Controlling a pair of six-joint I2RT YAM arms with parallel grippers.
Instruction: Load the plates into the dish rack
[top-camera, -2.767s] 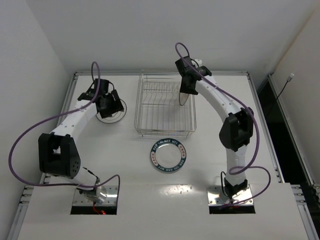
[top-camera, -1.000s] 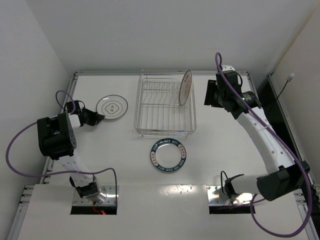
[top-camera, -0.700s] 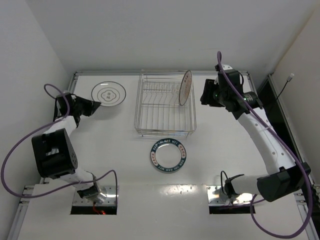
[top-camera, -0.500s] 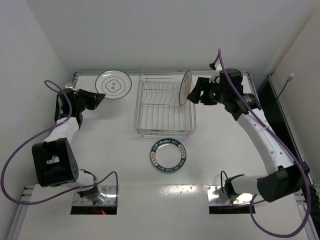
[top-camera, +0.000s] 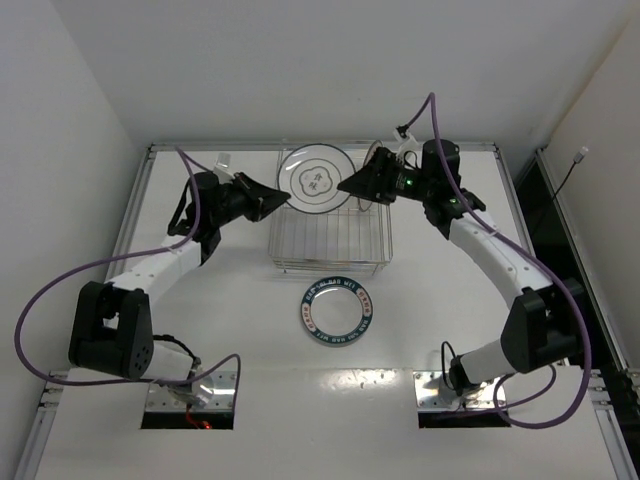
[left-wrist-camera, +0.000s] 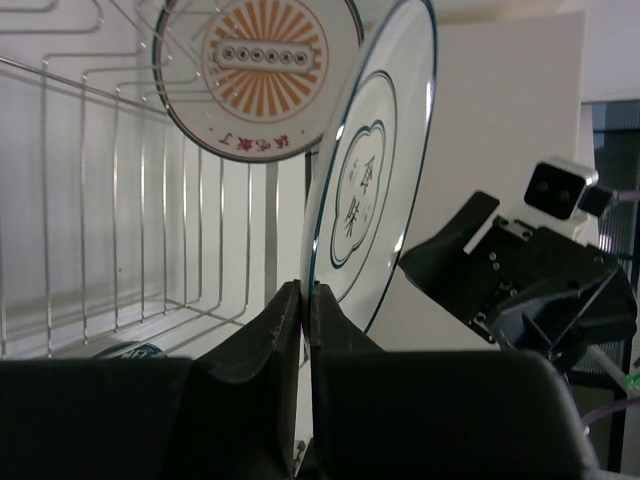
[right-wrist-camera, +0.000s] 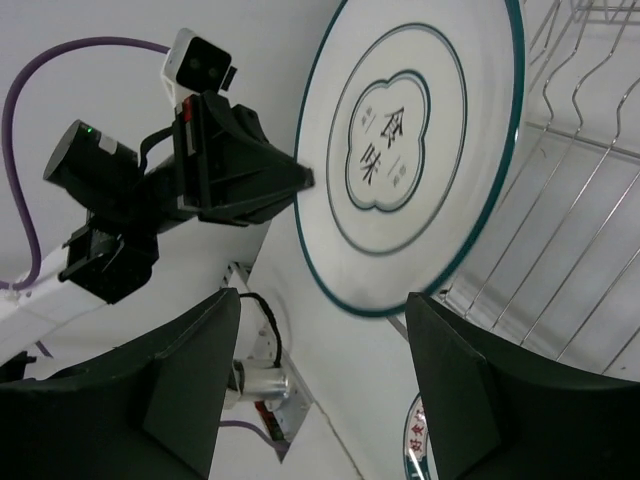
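Note:
My left gripper (top-camera: 283, 197) is shut on the lower rim of the thin-ringed white plate (top-camera: 314, 178), holding it on edge above the dish rack (top-camera: 330, 250). The left wrist view shows its jaws pinching that plate (left-wrist-camera: 370, 180) at the rim. The orange sunburst plate (left-wrist-camera: 258, 75) stands upright in the rack behind it. My right gripper (top-camera: 352, 185) is open, close to the held plate's right edge, with the plate (right-wrist-camera: 410, 160) facing it just beyond the fingertips. The teal-rimmed plate (top-camera: 337, 311) lies flat on the table in front of the rack.
The rack's wire prongs (right-wrist-camera: 570, 250) rise just right of the held plate. A wall runs close behind the rack. The two arm bases (top-camera: 190, 385) sit at the near edge.
My left arm lifted the ringed plate from the left of the table and swung it right, over the rack. My right arm swung left toward it, its jaws spreading wider.

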